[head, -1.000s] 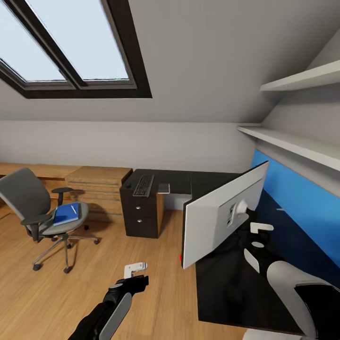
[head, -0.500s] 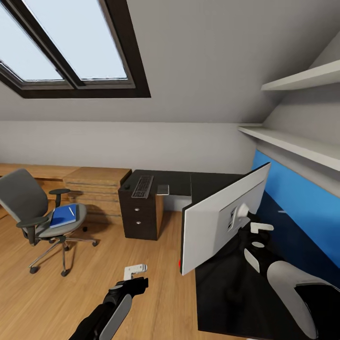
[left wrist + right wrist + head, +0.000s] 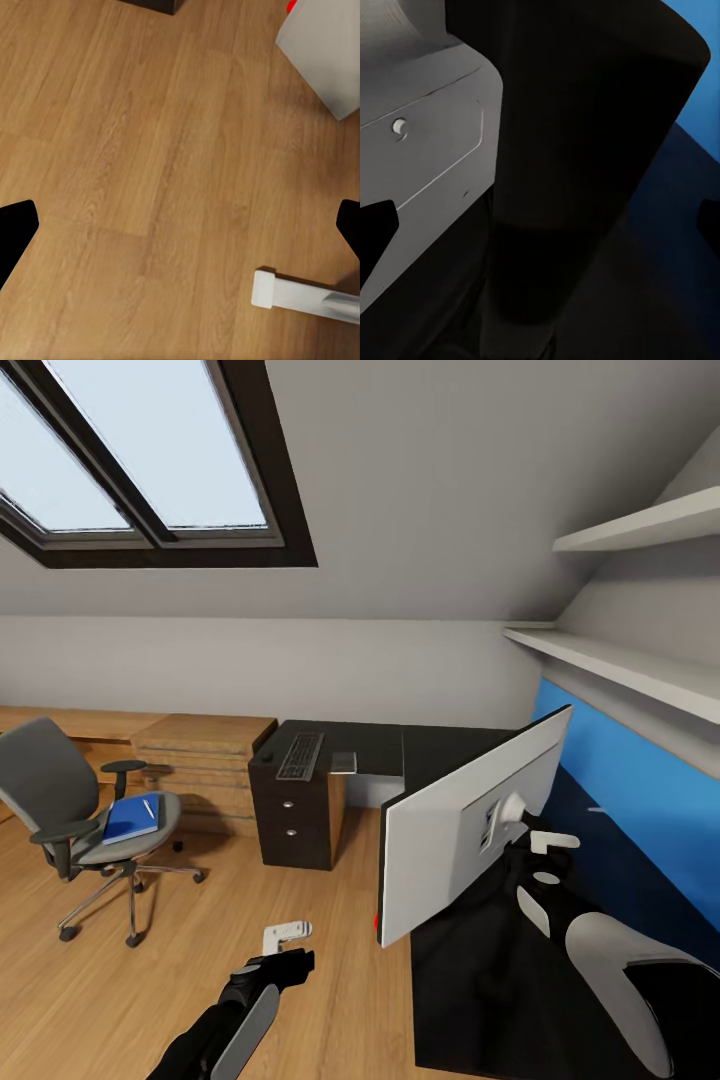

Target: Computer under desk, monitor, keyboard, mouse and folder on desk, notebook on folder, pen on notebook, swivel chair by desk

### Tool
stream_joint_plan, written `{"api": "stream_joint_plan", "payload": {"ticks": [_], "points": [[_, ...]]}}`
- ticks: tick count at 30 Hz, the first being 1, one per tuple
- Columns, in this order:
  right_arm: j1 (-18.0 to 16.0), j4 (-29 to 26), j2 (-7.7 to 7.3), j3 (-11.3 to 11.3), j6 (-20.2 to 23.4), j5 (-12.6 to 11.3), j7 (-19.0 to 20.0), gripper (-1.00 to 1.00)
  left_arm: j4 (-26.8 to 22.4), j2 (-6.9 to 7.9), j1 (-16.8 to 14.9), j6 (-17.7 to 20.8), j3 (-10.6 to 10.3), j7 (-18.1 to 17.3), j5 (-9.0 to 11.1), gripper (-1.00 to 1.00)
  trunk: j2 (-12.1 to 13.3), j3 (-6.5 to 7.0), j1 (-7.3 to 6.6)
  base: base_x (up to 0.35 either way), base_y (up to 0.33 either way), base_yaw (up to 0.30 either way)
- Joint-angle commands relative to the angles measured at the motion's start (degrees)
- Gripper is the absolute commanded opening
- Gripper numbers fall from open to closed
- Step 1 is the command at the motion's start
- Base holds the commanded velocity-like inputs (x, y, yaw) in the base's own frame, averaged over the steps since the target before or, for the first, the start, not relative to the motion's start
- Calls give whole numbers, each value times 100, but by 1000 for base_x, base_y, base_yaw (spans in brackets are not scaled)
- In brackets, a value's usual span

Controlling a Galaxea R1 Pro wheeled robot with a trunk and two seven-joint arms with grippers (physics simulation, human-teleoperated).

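Observation:
The monitor point(image 3: 450, 830) stands on the near arm of the black desk point(image 3: 470, 980), its pale back toward me and a lower corner past the desk edge. My right gripper point(image 3: 548, 858) is behind it, open, fingers either side of the black stem point(image 3: 585, 187). Down over the wooden floor, my left gripper point(image 3: 285, 932) is open and empty. The keyboard point(image 3: 301, 755) lies on the far arm of the desk. The swivel chair point(image 3: 45, 780) at the left carries the blue folder point(image 3: 128, 820) with the pen point(image 3: 152, 807) on it. The computer is out of view; the notebook I cannot make out.
A small grey item point(image 3: 344, 762) lies beside the keyboard, too small to name. A black drawer unit point(image 3: 290, 825) stands under the far desk arm, a wooden bench point(image 3: 205, 755) left of it. Wall shelves point(image 3: 620, 665) hang over a blue panel point(image 3: 640, 790). Open floor point(image 3: 150, 150) lies between chair and desk.
The whole picture has shifted slightly left and down, so the camera has moved. The monitor looks a little larger and its lower corner sits lower. Both arms hold their places.

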Motion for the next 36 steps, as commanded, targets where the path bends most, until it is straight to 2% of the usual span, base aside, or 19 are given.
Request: {"api": "stream_joint_plan", "payload": {"ticks": [1, 28, 29, 36], "points": [[-6, 5, -2, 49, -23, -61, -14, 100, -8, 2, -5, 8, -15, 54, 59, 100, -8, -10, 2, 2, -2, 0], [-6, 5, -2, 49, -23, -52, -12, 100, 114, -44, -5, 4, -23, 64, 59, 100, -8, -10, 2, 38, -14, 0], [-6, 5, -2, 49, -23, -52, -14, -100, 115, -49, -5, 4, -24, 68, 59, 100, -8, -10, 2, 3, -2, 0], [-6, 5, -4, 49, -23, -52, -16, -100, 115, -55, -5, 4, -25, 72, 59, 100, -8, -10, 2, 1, 0, 0]]}}
